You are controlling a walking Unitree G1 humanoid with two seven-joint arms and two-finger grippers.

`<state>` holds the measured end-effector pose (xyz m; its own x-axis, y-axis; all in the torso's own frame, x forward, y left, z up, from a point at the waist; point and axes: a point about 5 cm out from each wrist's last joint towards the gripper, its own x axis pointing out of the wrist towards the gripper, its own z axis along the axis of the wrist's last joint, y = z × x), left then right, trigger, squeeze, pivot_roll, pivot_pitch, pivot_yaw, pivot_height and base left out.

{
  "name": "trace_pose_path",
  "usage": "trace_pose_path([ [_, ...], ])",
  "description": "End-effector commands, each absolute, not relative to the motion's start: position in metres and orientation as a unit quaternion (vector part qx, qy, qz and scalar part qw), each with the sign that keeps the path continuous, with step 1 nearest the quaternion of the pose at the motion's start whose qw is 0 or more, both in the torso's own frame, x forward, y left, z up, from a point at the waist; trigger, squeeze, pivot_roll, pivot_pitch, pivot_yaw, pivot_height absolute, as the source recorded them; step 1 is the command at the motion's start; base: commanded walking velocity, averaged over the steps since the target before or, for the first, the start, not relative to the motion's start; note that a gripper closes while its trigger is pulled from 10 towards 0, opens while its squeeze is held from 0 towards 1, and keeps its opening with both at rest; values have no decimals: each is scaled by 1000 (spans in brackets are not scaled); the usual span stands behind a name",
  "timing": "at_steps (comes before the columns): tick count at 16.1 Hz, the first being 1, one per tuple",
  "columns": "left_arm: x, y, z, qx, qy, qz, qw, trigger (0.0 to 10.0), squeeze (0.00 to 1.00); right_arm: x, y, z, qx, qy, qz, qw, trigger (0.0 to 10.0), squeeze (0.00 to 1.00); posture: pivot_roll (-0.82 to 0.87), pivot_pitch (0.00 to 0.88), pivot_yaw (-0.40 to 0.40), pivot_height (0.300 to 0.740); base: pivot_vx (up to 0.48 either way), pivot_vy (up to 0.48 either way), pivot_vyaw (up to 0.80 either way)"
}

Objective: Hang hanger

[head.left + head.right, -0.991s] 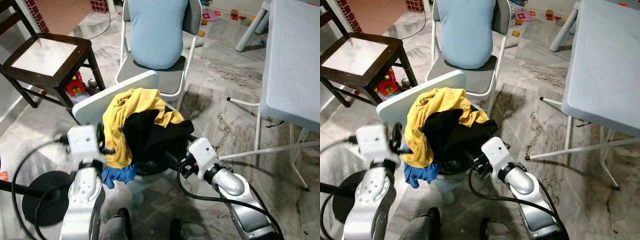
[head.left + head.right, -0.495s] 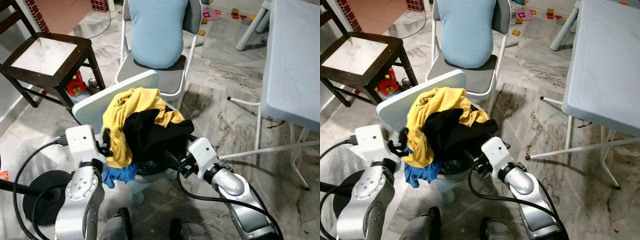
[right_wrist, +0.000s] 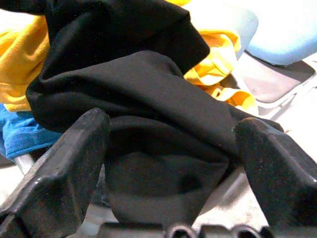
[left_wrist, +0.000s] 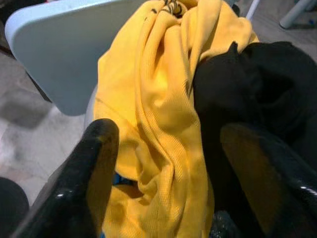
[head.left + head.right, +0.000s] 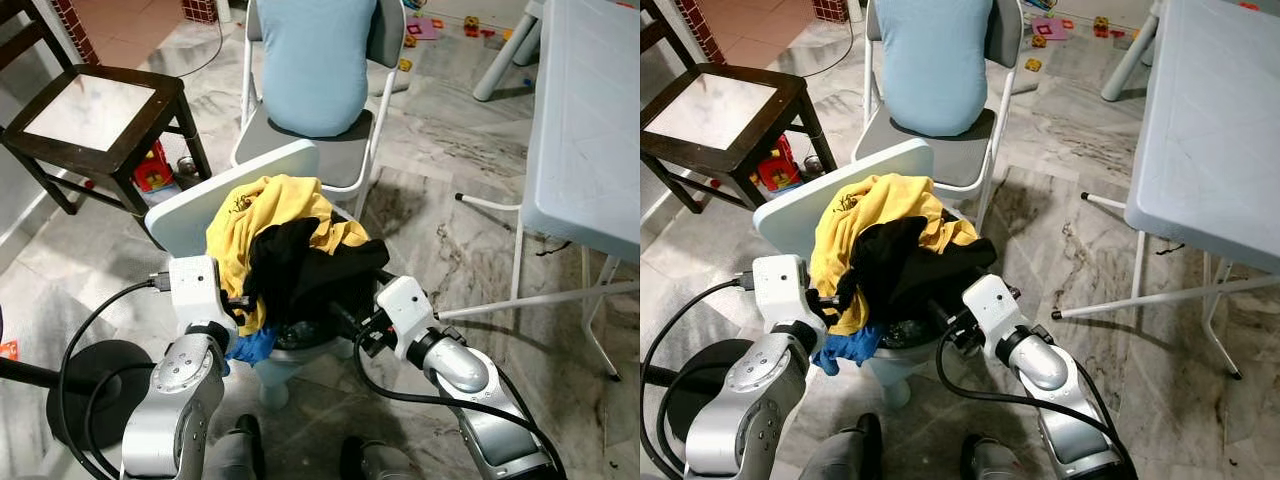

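A heap of clothes lies on a small white chair: a yellow garment on top, a black garment to its right, a blue one hanging low. My left gripper presses into the heap's left side. In the left wrist view its fingers stand open with yellow folds between them. My right gripper is at the heap's right side, open in the right wrist view, with black cloth between its fingers. I can make out no hanger.
A light blue cushion stands on a folding chair just behind the heap. A dark wooden stool stands at the far left, a grey folding table on the right. A black round base with cable lies at lower left.
My left gripper has moved to the right, from beside the heap into the yellow cloth. The right arm and the clothes have stayed put.
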<state>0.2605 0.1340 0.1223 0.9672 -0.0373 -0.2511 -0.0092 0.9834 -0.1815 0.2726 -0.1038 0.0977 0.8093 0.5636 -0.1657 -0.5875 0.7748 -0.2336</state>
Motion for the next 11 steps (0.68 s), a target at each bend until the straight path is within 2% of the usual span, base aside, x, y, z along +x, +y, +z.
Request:
trace_pose_path([
  [1, 258, 136, 110, -107, 159, 2, 981, 10000, 0, 269, -106, 91, -141, 56, 305, 940, 10000, 0, -7, 267, -53, 740, 0, 0, 0],
  [3, 257, 145, 106, -103, 159, 29, 982, 10000, 0, 269, -107, 91, -142, 57, 306, 940, 10000, 0, -7, 267, -53, 740, 0, 0, 0],
  [6, 257, 146, 102, -107, 167, 19, 980, 10000, 0, 268, -108, 90, -143, 59, 305, 940, 10000, 0, -5, 272, -55, 740, 0, 0, 0],
  [11, 277, 136, 101, -116, 153, -14, 981, 10000, 0, 269, -105, 92, -143, 55, 308, 939, 10000, 0, -8, 272, -59, 740, 0, 0, 0],
])
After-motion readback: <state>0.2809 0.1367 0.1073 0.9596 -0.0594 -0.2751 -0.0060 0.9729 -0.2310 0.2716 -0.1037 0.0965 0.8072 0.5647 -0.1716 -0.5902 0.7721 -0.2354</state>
